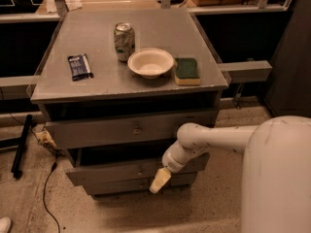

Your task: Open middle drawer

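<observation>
The middle drawer point(107, 173) sat second in a grey metal cabinet point(72, 155), its long flat front standing a little forward of the frame, with a dark gap showing above it. Its small knob point(141, 170) was at the centre of the front. Just right of that knob and slightly lower, the robot's cream-tipped end effector point(159, 180) pointed down and to the left across the drawer's lower edge. An onlooker could not tell whether it was wide or narrow, or whether it touched the metal.

The white arm point(209, 139) behind it reached in from the right, bending at a rounded joint in front of the cabinet's right side. The robot's bulky white body point(279, 178) filled the near right corner.

The taller top drawer point(97, 131) sat above the middle one, also set forward of the frame, and the narrow bottom drawer point(116, 186) sat directly below it.

On the grey worktop point(97, 33) stood an upright drinks can point(124, 41), with a cream bowl point(150, 62) just in front of it to the right. A green-topped sponge point(187, 71) lay close beside the bowl near the right edge. A dark packet point(80, 66) lay flat, well apart from them on the left.

A black cable point(47, 188) trailed over the speckled floor point(29, 203) left of the cabinet.
</observation>
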Controlling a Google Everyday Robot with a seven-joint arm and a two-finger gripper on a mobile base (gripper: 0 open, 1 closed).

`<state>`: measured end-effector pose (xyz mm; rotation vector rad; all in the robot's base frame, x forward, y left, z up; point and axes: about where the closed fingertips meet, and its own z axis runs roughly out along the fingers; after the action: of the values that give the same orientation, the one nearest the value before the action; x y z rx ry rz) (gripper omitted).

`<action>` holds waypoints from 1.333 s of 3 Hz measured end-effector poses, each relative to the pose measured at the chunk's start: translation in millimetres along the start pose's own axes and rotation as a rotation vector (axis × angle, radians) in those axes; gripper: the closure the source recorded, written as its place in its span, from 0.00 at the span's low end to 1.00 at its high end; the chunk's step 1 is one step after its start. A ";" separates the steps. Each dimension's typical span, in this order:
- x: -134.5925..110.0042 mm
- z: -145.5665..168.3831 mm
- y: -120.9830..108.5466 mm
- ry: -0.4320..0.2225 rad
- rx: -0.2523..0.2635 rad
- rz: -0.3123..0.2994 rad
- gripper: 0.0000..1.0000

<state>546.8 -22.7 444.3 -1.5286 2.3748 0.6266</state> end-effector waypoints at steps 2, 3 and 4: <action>9.2 -15.5 19.9 -0.001 -0.023 0.028 0.00; 9.0 -15.7 19.8 -0.002 -0.023 0.028 0.00; -8.7 -32.3 7.4 -0.054 0.013 0.009 0.00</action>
<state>544.5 -28.6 478.0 -1.4777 2.3430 0.6443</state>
